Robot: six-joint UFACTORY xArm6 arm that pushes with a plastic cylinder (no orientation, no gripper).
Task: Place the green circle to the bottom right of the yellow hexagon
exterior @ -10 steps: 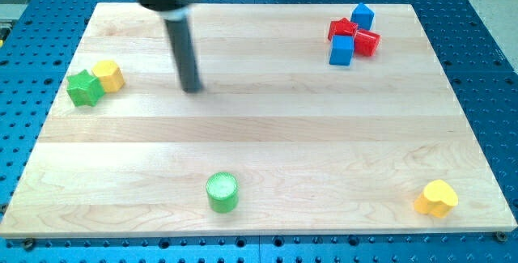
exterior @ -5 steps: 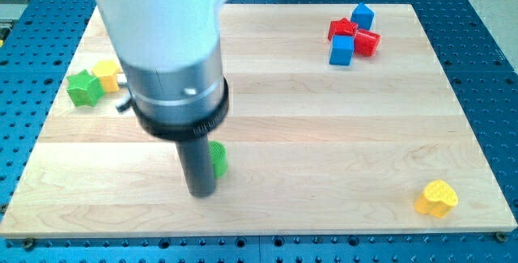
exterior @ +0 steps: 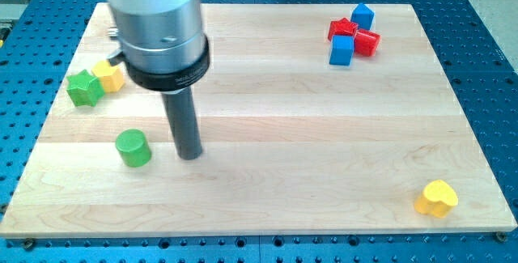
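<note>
The green circle [exterior: 133, 148] stands on the wooden board at the lower left. The yellow hexagon [exterior: 108, 76] sits at the left edge, touching a green star [exterior: 83, 88] on its left. My tip [exterior: 189, 155] rests on the board just to the right of the green circle, a small gap apart. The green circle lies below and slightly right of the yellow hexagon. The arm's grey body [exterior: 156, 20] covers part of the board's upper left.
A blue cube [exterior: 363, 15] [exterior: 341, 50], a blue triangle, a red star [exterior: 342, 28] and a red cylinder [exterior: 367, 42] cluster at the upper right. A yellow heart [exterior: 436, 197] lies at the lower right corner. Blue perforated table surrounds the board.
The green circle has been pushed from the board's lower middle up and to the left. My tip followed it leftward and now stands beside it on the right.
</note>
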